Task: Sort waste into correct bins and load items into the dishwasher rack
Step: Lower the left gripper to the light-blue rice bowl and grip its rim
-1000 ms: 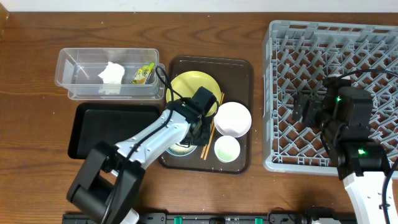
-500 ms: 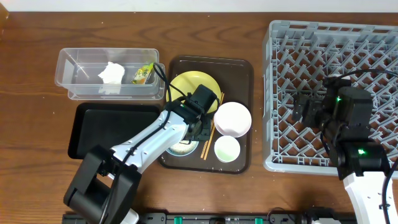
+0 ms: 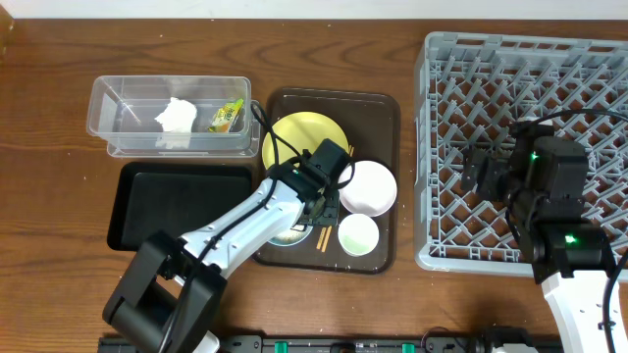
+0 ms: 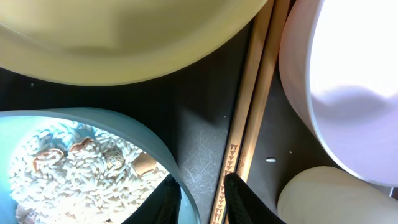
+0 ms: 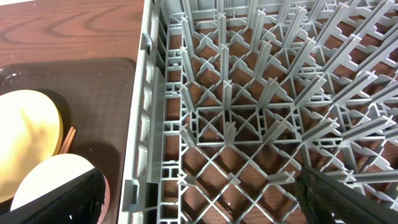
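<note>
My left gripper (image 3: 320,208) (image 4: 202,200) is low over the brown tray, open only narrowly. One finger (image 4: 168,202) is inside the light blue bowl (image 4: 155,140) (image 3: 287,235) of rice (image 4: 74,174). The other finger (image 4: 241,199) is outside it, over the chopsticks (image 4: 255,93) (image 3: 322,238). Bare tray shows between the rim and that outer finger. The yellow plate (image 3: 297,135), white bowl (image 3: 371,186) and green cup (image 3: 358,233) sit around them. My right gripper (image 3: 477,175) (image 5: 205,208) hangs wide open and empty over the left part of the dishwasher rack (image 3: 520,108) (image 5: 249,124).
The dishes stand on a dark brown serving tray (image 3: 381,113). The clear tub (image 3: 123,108) at the back left holds a white tissue (image 3: 177,116) and a green-and-yellow wrapper (image 3: 226,118). A black tray (image 3: 167,211) lies in front of the tub.
My left gripper has shifted a little to the right, along the blue bowl's rim, and its jaws have narrowed slightly. The right arm has not moved.
</note>
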Robot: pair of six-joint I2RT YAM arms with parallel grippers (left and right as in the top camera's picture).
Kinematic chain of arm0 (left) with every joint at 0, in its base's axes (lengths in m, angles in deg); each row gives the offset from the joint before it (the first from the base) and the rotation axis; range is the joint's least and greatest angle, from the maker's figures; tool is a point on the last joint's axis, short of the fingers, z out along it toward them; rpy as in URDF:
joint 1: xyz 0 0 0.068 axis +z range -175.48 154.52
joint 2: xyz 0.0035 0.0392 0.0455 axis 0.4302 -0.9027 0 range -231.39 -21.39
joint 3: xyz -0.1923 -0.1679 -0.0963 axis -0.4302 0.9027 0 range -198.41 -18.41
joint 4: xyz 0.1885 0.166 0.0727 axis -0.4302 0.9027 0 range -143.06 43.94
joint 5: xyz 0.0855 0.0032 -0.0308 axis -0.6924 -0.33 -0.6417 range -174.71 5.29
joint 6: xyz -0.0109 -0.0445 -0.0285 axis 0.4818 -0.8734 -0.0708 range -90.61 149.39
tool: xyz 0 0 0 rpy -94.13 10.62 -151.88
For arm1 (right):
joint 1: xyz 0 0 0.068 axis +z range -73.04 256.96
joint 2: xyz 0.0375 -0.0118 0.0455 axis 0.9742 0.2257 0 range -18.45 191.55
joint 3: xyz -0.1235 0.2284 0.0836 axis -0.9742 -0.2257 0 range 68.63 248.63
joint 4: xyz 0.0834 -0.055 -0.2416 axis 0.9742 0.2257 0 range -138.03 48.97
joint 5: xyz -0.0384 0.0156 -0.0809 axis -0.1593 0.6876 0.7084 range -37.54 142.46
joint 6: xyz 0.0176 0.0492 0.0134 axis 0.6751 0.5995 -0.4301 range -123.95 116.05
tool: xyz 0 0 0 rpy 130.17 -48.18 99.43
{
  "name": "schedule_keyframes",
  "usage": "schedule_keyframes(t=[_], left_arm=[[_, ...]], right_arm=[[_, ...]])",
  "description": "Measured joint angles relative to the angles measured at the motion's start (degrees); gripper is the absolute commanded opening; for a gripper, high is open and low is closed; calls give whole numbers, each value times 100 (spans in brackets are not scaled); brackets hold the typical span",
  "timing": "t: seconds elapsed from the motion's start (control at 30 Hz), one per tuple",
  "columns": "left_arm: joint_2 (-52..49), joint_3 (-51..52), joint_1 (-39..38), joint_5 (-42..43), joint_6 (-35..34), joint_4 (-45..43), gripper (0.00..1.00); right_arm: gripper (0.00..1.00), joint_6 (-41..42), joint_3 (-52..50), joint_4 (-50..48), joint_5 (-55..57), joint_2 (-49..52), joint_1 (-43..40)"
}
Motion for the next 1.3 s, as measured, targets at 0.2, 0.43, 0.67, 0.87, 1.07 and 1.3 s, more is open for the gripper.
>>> schedule_keyframes(t=[0.2,0.43,0.67,0.87,1.07,1.3], left_arm=[[-22,0,-13,-92,-28,0,25],[-28,0,-13,-111,-83,4,19],[-33,2,-28,-133,-103,7,20],[-33,4,-28,-133,-105,15,20],[-35,15,-28,-133,-122,31,20],[-101,22,-31,-133,-144,50,20]], right_arm=[[96,0,0,9,0,0,0],[96,0,0,13,0,0,0],[96,0,0,20,0,0,0],[96,0,0,22,0,0,0],[96,0,0,20,0,0,0],[96,0,0,20,0,0,0]])
